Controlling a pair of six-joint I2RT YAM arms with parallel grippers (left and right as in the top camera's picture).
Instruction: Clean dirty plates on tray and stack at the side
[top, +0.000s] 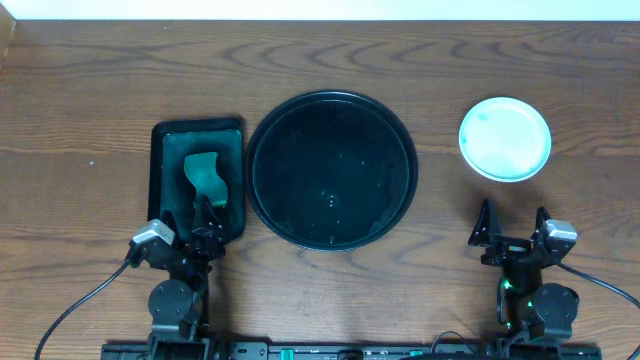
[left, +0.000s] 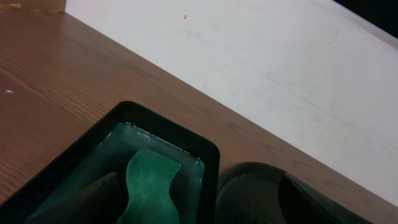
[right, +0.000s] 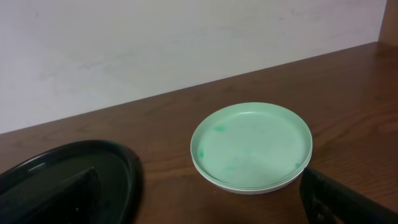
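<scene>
The round black tray (top: 331, 170) sits mid-table with nothing on it; its rim also shows in the right wrist view (right: 115, 168) and the left wrist view (left: 249, 177). The plates (top: 505, 138) stand stacked on the bare wood to its right. The top plate is pale turquoise with a few faint green specks (right: 252, 143), and a white rim shows beneath it. My right gripper (top: 514, 222) is open and empty, just in front of the stack (right: 205, 208). My left gripper (top: 207, 215) is open and empty over the near end of the green tray (left: 199, 214).
A dark green rectangular tray (top: 160, 180) lies left of the black tray, with a green sponge (top: 205, 172) in shallow liquid; the sponge also shows in the left wrist view (left: 152, 186). A white wall runs along the table's far edge.
</scene>
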